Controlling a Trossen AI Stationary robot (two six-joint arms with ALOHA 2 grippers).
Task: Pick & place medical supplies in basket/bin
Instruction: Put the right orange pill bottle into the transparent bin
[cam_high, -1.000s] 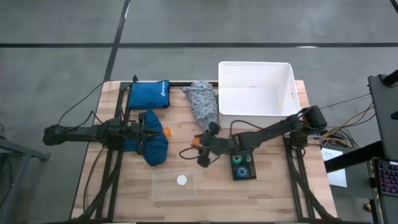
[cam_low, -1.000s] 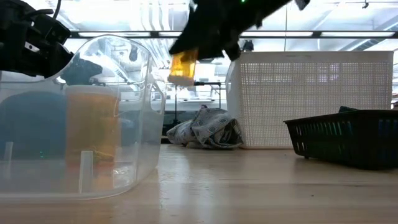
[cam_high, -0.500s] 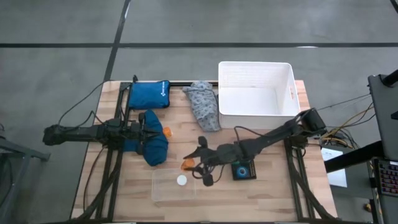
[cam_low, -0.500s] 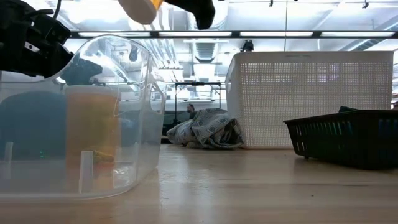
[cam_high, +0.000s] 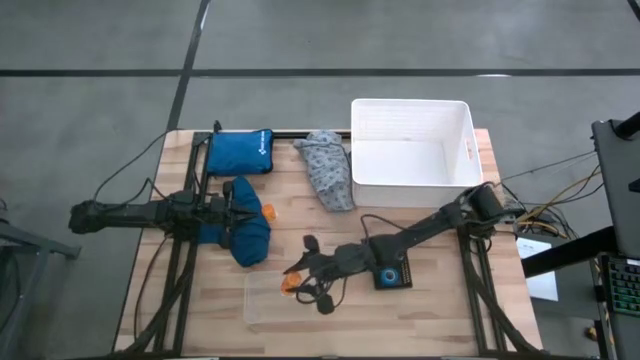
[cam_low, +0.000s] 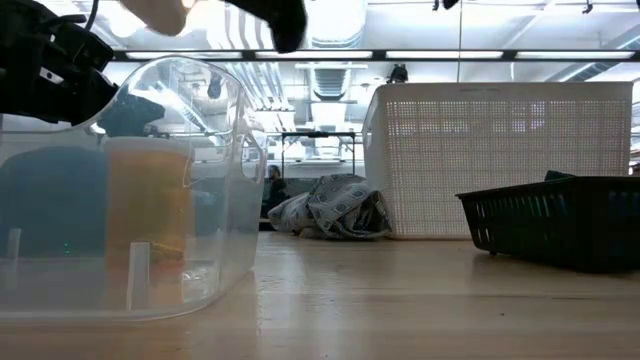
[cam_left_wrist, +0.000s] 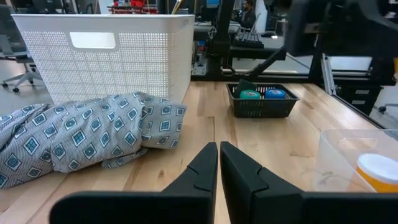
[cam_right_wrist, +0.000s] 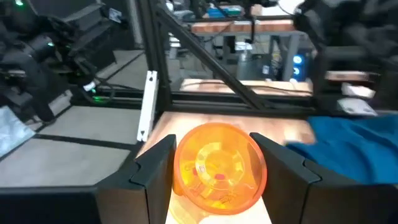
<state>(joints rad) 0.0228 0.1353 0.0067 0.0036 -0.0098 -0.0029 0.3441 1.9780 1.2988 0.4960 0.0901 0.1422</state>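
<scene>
The right gripper grips a small orange pill bottle between its fingers, above the clear plastic tray. Next it should lower it into the clear plastic tray. The left gripper waits closed over the bench.

**Four cameras, one table**

Your high view looks straight down and takes in the whole table. Your low view sits at table-top height, close behind the clear tub, facing level toward the white bin and the room. The left wrist view looks across the boards past the grey patterned cloth to that same bin. The right wrist view faces the table's edge and the floor beyond.
</scene>
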